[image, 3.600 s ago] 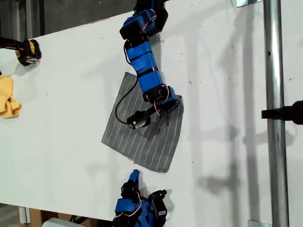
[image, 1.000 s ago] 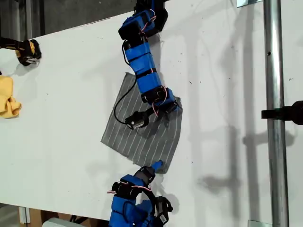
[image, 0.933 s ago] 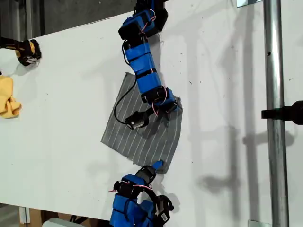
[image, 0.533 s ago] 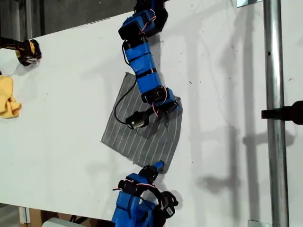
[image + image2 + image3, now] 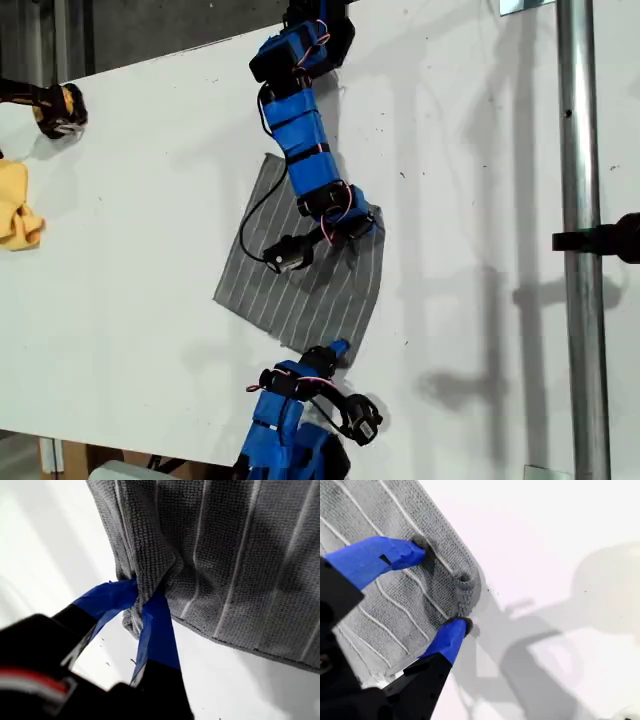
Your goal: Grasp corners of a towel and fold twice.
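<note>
my first end effector (image 5: pixel 142 602) pinches a towel (image 5: pixel 300 270) corner, my second end effector (image 5: pixel 442 587) straddles another, spread.

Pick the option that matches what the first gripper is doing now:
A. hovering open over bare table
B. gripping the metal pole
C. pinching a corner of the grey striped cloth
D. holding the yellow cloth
C: my first gripper has its blue fingers closed on a bunched corner of the grey striped soft towel.
</note>
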`<state>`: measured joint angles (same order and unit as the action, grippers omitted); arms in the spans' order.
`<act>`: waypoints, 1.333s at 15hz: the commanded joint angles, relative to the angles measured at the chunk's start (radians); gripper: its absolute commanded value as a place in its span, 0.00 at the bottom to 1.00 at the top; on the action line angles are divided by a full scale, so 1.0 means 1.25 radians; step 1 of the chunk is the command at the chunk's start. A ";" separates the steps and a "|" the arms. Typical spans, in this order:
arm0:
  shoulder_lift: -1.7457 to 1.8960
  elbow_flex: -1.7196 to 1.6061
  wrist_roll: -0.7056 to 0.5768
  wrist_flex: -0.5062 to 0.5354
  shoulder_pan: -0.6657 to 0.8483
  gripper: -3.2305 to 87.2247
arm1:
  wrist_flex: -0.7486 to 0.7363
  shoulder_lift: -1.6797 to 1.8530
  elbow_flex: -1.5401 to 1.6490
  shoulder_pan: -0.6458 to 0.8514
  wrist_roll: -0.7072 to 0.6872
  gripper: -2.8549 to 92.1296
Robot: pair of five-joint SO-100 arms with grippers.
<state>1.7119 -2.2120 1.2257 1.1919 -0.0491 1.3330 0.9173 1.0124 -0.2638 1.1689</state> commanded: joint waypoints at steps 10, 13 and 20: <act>-0.056 0.207 0.002 0.107 -0.021 0.03 | -0.011 0.137 0.016 -0.002 0.002 0.03; 0.032 0.309 -0.040 0.142 -0.042 0.03 | -0.013 0.221 0.018 -0.011 -0.007 0.03; 0.188 0.314 -0.074 0.131 -0.070 0.03 | -0.052 0.349 0.102 -0.040 -0.053 0.03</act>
<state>1.9067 -1.8270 1.1137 1.3453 -0.1626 1.2870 1.2487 1.1305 -0.3160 1.0968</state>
